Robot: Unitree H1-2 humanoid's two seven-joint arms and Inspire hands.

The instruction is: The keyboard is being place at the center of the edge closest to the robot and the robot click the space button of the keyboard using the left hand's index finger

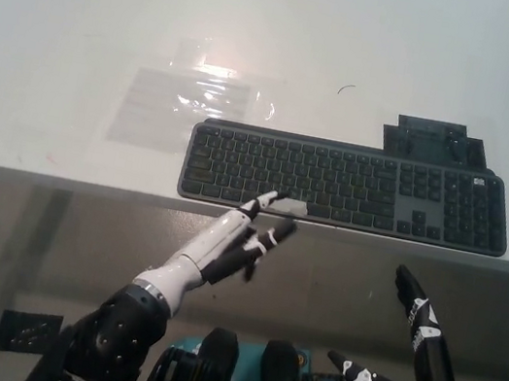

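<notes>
Fingers (257,203), left hand (231,241), white: index stretched forward, the others bent loosely beneath it and apart; nothing held; index tip lies at the near edge of the keyboard (345,179), on or just above the left end of the space bar (285,204); contact cannot be told from this view.

Keyboard: dark, full-width, low and flat; lies along the near edge of the worktop (87,23), parallel to that edge, set somewhat toward the robot's right; space bar shows paler than the neighbouring keys, in the front row.

Handling, judged: rigid and fairly light; likely to slide on the smooth worktop under any sideways push; keys look shallow and should give to a light downward tap; no grasp called for; best point of contact is the middle of the space bar, a little to the right of the present tip position, pressed straight down.

Right hand (420,358), black: rests low at the right, below the worktop edge, well apart from the keyboard; spread, holding nothing.
</notes>
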